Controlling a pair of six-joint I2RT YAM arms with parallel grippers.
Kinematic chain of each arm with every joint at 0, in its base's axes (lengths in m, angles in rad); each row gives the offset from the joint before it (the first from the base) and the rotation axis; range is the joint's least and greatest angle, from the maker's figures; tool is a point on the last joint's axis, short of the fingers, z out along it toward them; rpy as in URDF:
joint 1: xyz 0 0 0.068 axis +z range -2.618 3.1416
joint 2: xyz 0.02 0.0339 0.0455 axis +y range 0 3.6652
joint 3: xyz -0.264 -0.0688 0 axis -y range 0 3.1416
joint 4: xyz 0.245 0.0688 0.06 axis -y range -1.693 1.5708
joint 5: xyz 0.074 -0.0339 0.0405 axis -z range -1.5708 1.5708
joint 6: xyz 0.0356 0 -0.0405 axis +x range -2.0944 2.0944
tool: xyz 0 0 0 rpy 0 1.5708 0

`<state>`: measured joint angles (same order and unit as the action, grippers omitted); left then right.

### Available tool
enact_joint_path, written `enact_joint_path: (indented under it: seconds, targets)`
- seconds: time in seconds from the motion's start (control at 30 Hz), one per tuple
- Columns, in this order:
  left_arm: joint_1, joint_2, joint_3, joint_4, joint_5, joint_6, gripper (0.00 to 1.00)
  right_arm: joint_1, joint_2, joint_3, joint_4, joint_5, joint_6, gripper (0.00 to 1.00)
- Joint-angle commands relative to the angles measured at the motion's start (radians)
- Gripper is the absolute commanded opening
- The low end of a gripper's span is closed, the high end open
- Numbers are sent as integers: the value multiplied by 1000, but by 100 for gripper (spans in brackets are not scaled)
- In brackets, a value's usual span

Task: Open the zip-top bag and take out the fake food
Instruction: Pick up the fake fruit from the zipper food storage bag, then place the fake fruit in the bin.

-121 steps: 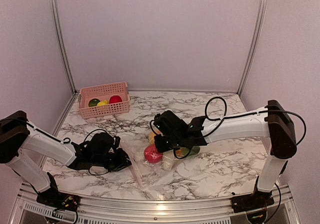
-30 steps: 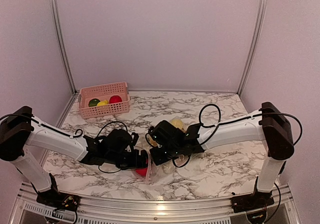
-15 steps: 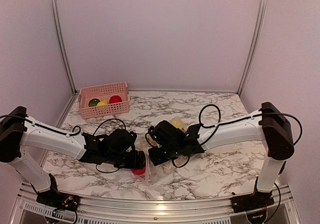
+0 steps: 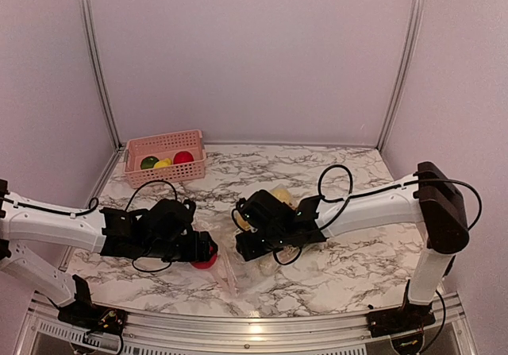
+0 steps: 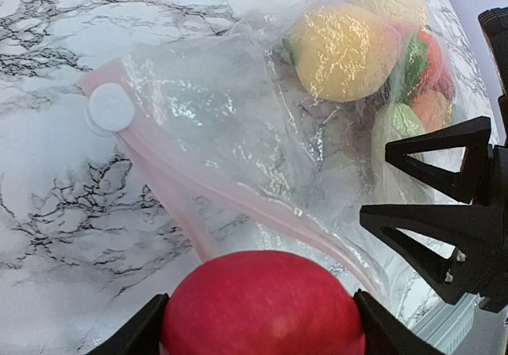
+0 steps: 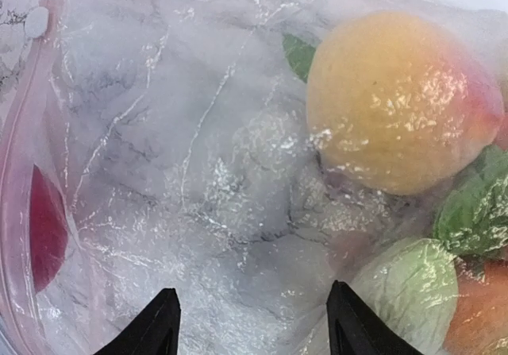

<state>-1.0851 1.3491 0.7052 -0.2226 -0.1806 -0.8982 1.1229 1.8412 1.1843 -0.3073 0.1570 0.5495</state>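
One red fruit is clamped between the fingers of my left hand, which are closed on its two sides. Half a second ago I held it right at the mouth of the bag. Now my left arm has drawn back to the left, and the fruit is outside the bag, just beside its open end and low over the worktop. Four seconds ago this same fruit lay inside the bag.

The bag lies flat on the worktop between my two hands. Its pink zip strip is parted and faces my left hand. The rest of the food is bunched at the far end: a yellow fruit, a pale green piece and some orange and red behind them.

My right hand has shifted a little and come lower since the earliest frame. It hangs over the middle of the bag with its fingers spread wide and nothing gripped between them. I cannot tell whether its tips press on the plastic.

The basket at the back left corner holds green, yellow and red pieces, as before.
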Motion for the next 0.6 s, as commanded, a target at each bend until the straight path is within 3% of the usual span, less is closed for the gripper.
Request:
enact_joint_path:
  seconds: [0.0, 0.33, 0.57]
  targets:
    - [-4, -75, -5, -93, -87, -21, 59, 5, -47, 13, -3, 24, 7, 61]
    - [30, -162, 66, -163, -190, 11, 59, 5, -113, 26, -16, 50, -6, 63]
    - [216, -126, 195, -135, -144, 149, 59, 5, -192, 7, -31, 96, -10, 68]
